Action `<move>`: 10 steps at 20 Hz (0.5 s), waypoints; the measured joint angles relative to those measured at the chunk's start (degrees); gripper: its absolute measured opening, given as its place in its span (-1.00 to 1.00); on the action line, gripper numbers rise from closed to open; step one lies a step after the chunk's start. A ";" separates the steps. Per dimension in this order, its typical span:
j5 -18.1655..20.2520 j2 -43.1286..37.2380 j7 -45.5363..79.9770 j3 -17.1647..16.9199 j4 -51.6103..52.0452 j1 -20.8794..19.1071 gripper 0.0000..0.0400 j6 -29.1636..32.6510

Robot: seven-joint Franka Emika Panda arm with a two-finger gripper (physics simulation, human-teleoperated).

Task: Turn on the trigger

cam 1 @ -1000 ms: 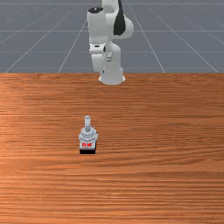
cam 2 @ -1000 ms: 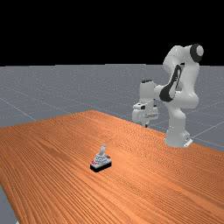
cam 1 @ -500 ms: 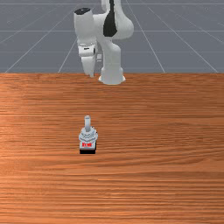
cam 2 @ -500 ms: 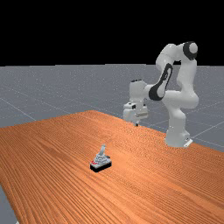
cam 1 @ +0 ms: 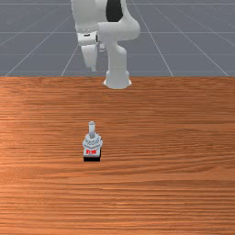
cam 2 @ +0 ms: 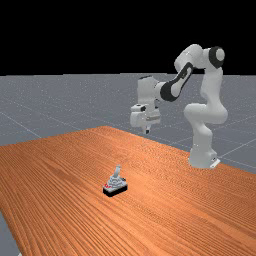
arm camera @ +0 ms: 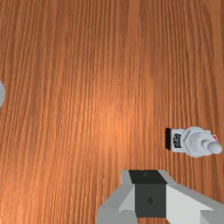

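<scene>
In the far view my gripper hangs well above the table, to the right of the trigger. Its pale grey body sits on a black base, with a red mark on one side and a stick rising from the top, leaning slightly toward the far view's right. The front view has my gripper high at the back and the trigger nearer the camera, red mark facing it. In the wrist view, the trigger with its OFF label lies beside my gripper, well apart from it.
The wooden table stretches around the trigger. The arm's white base stands at the table's edge at the far view's right. A grey rounded piece shows at the wrist view's edge.
My hand has moved toward the far view's left and risen a little. In the front view it has shifted left. The trigger has stayed where it was.
</scene>
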 joint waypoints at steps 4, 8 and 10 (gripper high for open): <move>-0.26 1.97 4.35 1.20 1.90 -0.36 -1.00 1.22; -3.15 2.30 6.88 2.55 1.15 -1.29 -1.00 2.64; -4.49 3.66 8.00 2.90 0.15 -1.61 -1.00 5.02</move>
